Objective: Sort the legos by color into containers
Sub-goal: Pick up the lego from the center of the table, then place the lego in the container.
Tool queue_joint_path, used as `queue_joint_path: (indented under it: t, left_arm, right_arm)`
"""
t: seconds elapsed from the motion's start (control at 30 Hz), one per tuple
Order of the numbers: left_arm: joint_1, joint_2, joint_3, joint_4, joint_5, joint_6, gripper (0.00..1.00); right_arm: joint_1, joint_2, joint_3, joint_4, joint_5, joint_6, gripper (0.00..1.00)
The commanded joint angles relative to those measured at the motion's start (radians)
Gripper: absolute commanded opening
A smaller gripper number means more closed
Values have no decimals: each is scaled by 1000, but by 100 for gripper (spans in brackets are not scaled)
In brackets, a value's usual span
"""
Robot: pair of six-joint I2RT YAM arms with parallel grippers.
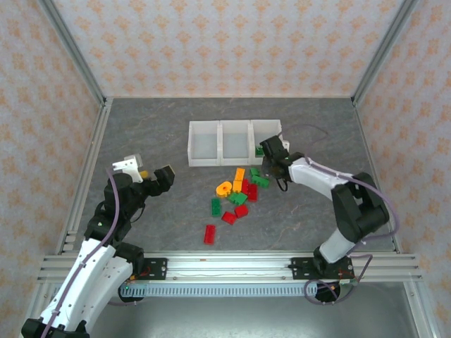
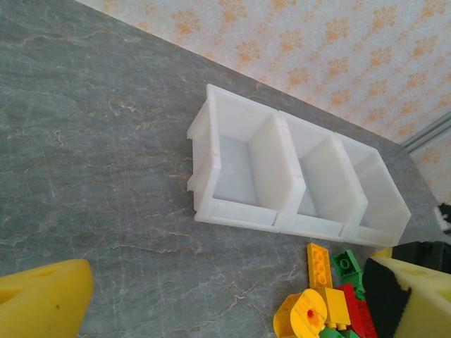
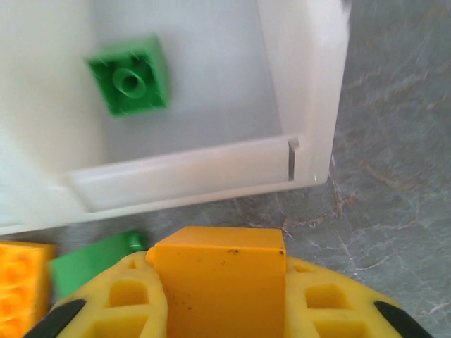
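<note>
My right gripper (image 1: 272,160) (image 3: 218,282) is shut on an orange-yellow lego (image 3: 220,253), just in front of the rightmost of the three joined white containers (image 1: 220,162) (image 3: 190,172). One green lego (image 3: 130,75) (image 1: 260,151) lies inside that bin. The remaining legos (image 1: 236,193) (image 2: 328,296), red, green and orange-yellow, lie piled in front of the containers (image 2: 282,220); among them is a round yellow piece (image 2: 309,315). My left gripper (image 1: 156,180) (image 2: 232,310) hangs open to the left of the pile, holding nothing, its yellow fingers (image 2: 42,299) at the frame's bottom corners.
A single red lego (image 1: 209,234) lies apart, nearer the table's front edge. Metal frame rails (image 1: 91,176) and patterned walls close the table on three sides. Bare grey tabletop (image 1: 155,127) stretches left of and behind the bins.
</note>
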Motion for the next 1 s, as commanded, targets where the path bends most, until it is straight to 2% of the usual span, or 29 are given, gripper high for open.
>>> queue_joint_path:
  t: [0.0,0.2,0.27,0.37,0.57,0.87,0.97]
  left_arm:
    - [-7,3,-9,36,37,12,99]
    - [-7,13,-10,44,52,13,99]
    - [-6,13,-11,46,56,13,99]
    - [-7,8,-11,46,69,14,99]
    - [-6,-13,-18,57,77,13,99]
    - [-6,-13,-20,67,97,14,99]
    - [-6,-16,-21,67,100,14,99]
  right_arm:
    - [0,-99,64,-23,-38,-27,19]
    - [2,-99,184,39,-164,-39,21]
    - [2,-44,248,38,-179,-42,21]
    - [3,45,294,104,-220,-52,27]
    - [16,236,446,94,-314,-61,28]
    - [49,405,570,43,-342,-66,30]
    - [54,434,592,24,-340,-67,39]
